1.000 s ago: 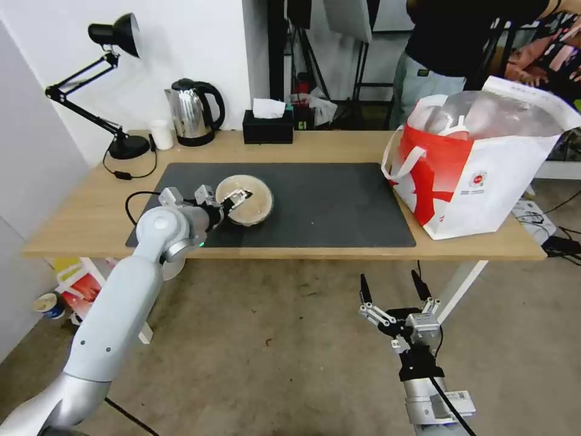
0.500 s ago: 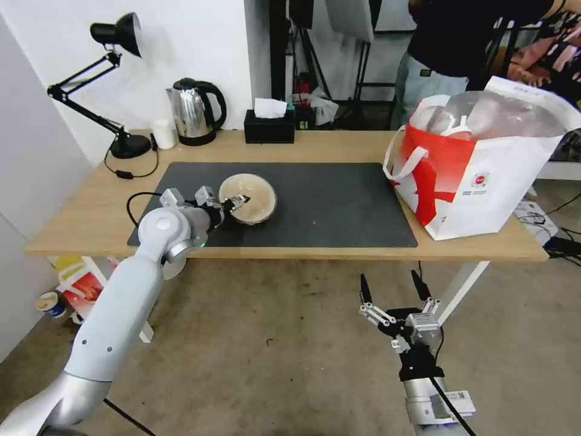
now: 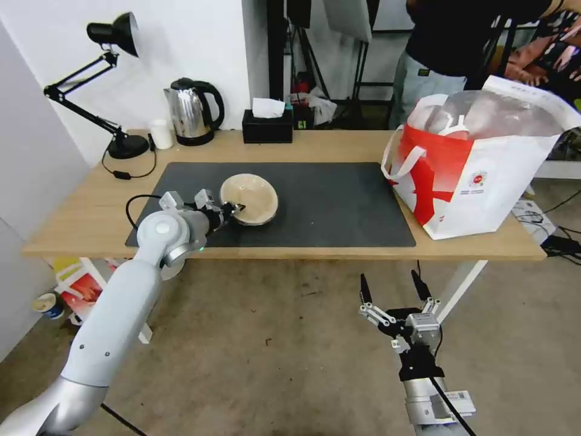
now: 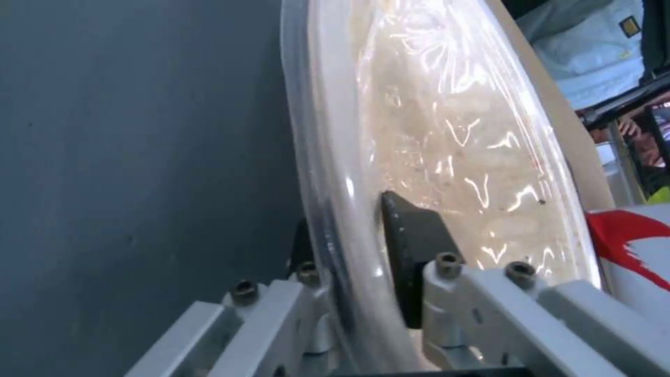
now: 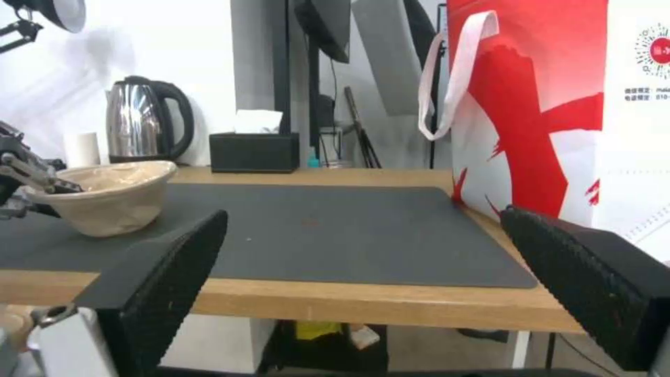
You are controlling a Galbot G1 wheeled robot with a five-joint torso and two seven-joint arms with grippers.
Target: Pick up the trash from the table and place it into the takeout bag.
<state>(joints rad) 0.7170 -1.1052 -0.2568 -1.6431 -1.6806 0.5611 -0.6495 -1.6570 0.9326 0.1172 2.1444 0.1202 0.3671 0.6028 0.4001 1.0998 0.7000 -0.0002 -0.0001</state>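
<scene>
The trash in view is a beige paper bowl (image 3: 253, 204) lined with clear film, on the dark grey mat (image 3: 327, 206) of the table (image 3: 78, 212). My left gripper (image 3: 233, 210) is shut on the bowl's near rim, one finger (image 4: 410, 246) inside the bowl (image 4: 454, 146) and the other outside. The right wrist view shows the bowl (image 5: 112, 201) tilted slightly, low on the mat. The takeout bag (image 3: 478, 169), white with a red pattern, stands open at the table's right end. My right gripper (image 3: 393, 289) is held open in front of the table's front edge, holding nothing.
A steel kettle (image 3: 192, 112), a black tissue box (image 3: 267, 126), a small white cup (image 3: 161, 134) and a black desk lamp (image 3: 124, 145) line the table's back and left. A black cable (image 3: 136, 200) lies by my left arm. A person stands behind the bag.
My left gripper's fingers have drawn in on the bowl's rim, and the bowl has shifted slightly to the right. The right arm has not moved.
</scene>
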